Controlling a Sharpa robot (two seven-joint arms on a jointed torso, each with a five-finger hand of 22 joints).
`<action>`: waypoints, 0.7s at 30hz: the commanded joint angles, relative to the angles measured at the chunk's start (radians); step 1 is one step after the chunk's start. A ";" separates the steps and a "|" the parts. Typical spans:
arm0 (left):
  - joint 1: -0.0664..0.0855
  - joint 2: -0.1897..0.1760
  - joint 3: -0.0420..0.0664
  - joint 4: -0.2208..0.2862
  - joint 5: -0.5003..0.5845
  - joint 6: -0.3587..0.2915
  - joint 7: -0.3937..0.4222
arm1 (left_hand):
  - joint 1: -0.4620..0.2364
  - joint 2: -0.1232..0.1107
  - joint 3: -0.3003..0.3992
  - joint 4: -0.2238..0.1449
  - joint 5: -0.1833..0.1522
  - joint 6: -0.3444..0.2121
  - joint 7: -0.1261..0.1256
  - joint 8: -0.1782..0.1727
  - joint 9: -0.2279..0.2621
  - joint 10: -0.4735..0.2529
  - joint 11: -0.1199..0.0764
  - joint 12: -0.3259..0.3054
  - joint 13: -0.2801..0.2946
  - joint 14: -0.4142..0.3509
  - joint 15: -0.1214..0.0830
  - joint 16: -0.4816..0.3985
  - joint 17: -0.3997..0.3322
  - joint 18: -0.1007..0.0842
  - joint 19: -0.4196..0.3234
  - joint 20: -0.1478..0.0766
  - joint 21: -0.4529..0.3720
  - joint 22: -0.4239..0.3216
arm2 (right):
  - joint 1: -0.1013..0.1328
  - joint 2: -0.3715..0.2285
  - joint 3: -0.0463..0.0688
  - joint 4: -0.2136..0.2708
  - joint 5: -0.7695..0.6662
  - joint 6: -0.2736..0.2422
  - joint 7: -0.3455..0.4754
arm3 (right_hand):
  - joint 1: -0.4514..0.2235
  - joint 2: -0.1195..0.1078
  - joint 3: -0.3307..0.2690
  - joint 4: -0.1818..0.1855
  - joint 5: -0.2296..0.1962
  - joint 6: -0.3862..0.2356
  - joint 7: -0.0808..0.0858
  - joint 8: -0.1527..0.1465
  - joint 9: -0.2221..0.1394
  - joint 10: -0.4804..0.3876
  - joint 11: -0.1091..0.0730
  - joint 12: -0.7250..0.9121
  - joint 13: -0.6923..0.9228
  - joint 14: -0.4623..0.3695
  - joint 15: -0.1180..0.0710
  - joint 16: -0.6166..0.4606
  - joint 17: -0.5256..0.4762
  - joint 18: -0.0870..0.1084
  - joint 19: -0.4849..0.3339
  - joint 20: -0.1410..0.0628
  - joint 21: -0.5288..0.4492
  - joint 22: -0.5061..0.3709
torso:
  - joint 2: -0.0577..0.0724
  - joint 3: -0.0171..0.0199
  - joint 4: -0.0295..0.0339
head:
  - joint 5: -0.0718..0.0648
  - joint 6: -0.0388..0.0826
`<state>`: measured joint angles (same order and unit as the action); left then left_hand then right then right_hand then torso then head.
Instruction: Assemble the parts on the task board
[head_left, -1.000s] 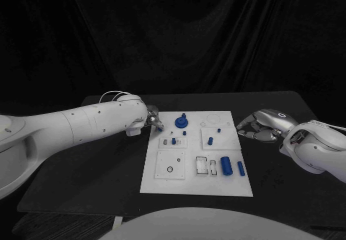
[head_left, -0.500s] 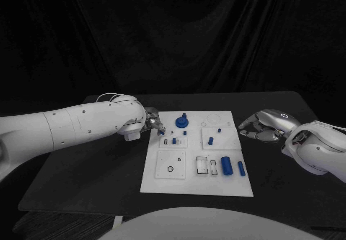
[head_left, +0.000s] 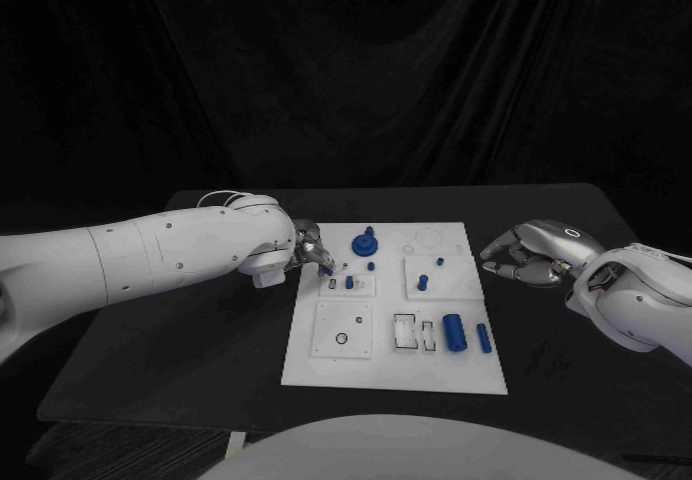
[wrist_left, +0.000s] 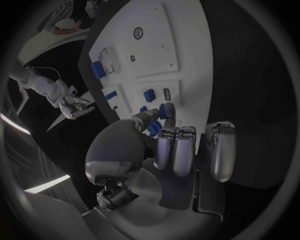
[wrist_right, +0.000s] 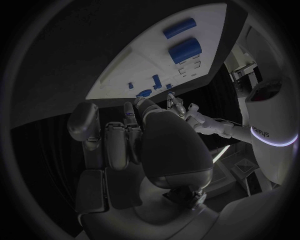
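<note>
— What did you have on the left side?

— My left hand (head_left: 307, 252) sat over the far-left part of the task board (head_left: 325, 365), pinching a small blue part (wrist_left: 169, 110) between thumb and a fingertip. From the head camera the arm hid only the back of that hand.

— And the right?

— My right hand (head_left: 522, 256) hung just off the board's right edge, fingers curled in; I saw nothing in them. The blue cylinder (head_left: 453, 332) and the other parts lay on the board.
</note>
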<state>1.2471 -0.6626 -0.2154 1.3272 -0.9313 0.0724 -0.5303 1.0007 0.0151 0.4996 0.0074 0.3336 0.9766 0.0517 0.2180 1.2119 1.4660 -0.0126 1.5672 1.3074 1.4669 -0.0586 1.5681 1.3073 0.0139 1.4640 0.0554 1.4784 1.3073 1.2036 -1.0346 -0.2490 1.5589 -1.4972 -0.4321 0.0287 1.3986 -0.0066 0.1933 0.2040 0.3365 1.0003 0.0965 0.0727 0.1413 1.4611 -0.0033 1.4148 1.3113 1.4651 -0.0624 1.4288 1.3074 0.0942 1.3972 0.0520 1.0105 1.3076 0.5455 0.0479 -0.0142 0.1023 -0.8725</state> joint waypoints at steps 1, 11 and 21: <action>-0.007 0.007 0.001 -0.004 0.013 -0.003 -0.009 | -0.010 -0.001 -0.004 0.006 -0.010 -0.005 0.001 -0.006 0.001 0.105 0.000 0.004 0.263 0.104 -0.001 0.003 0.263 0.014 0.036 -0.002 -0.004 0.217 | -0.003 0.001 0.000 0.000 -0.002 -0.011 -0.014 | 0.004 -0.003 0.008 0.000 0.007 -0.006 0.003 -0.004 -0.001 -0.005 0.005 -0.006 0.109 0.058 0.003 -0.006 0.131 0.006 -0.009 -0.001 -0.006 0.129 | 0.000 -0.0002 -0.0004 | 0.002 0.000; -0.019 0.014 0.001 -0.010 0.013 -0.004 -0.008 | -0.013 0.001 -0.006 0.010 -0.020 -0.005 0.002 -0.007 0.001 0.105 0.001 0.004 0.263 0.104 0.000 0.003 0.263 0.014 0.036 -0.002 -0.004 0.217 | -0.005 0.001 0.000 -0.001 -0.002 -0.011 -0.014 | 0.005 -0.003 0.009 -0.001 0.008 -0.005 0.003 -0.004 -0.001 -0.005 0.005 -0.007 0.109 0.058 0.003 -0.006 0.131 0.007 -0.010 -0.001 -0.008 0.129 | 0.001 -0.0001 -0.0005 | 0.004 0.000; -0.027 0.015 0.000 -0.014 0.011 0.000 -0.009 | -0.013 0.002 -0.007 0.011 -0.021 -0.005 0.002 -0.007 0.001 0.105 0.001 0.004 0.263 0.104 0.000 0.003 0.263 0.014 0.036 -0.002 -0.003 0.217 | -0.005 0.002 0.000 -0.003 -0.002 -0.005 -0.016 | 0.005 -0.003 0.009 -0.001 0.008 -0.005 0.003 -0.004 -0.001 -0.005 0.005 -0.007 0.109 0.058 0.003 -0.006 0.131 0.007 -0.010 -0.001 -0.008 0.129 | 0.001 0.0001 -0.0001 | 0.002 0.000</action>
<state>1.2221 -0.6497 -0.2157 1.3130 -0.9260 0.0726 -0.5426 0.9968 0.0190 0.4942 0.0127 0.3185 0.9768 0.0520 0.2140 1.2120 1.4660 -0.0126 1.5672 1.3074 1.4669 -0.0586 1.5681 1.3081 0.0138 1.4640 0.0553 1.4784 1.3073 1.2012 -1.0325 -0.2491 1.5557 -1.4972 -0.4329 0.0287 1.3985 -0.0068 0.1961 0.2012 0.3431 1.0003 0.0966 0.0727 0.1414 1.4611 -0.0032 1.4109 1.3113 1.4650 -0.0623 1.4288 1.3074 0.0942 1.3972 0.0520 1.0056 1.3074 0.5461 0.0478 -0.0144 0.1041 -0.8725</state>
